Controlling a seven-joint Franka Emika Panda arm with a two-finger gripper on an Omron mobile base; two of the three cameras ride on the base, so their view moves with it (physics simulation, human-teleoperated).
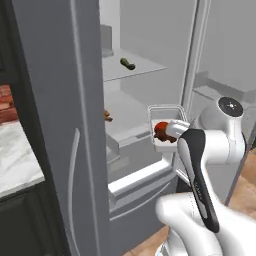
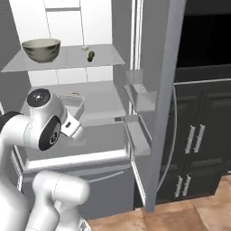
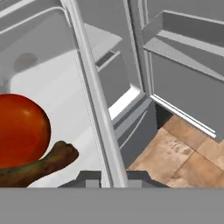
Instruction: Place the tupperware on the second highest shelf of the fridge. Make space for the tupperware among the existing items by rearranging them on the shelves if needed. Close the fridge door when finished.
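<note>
Tupperware (image 1: 164,131), clear tub holding red-orange and brown food, is being gripped by its rim in the gripper (image 1: 172,129) before the open fridge (image 1: 150,95).

The tupperware (image 2: 72,104) hangs just beyond the robot's wrist, in front of the open fridge (image 2: 90,67). Above the hand sits a grey-green bowl (image 2: 41,48), a pickle (image 2: 91,55) farther right.
</note>
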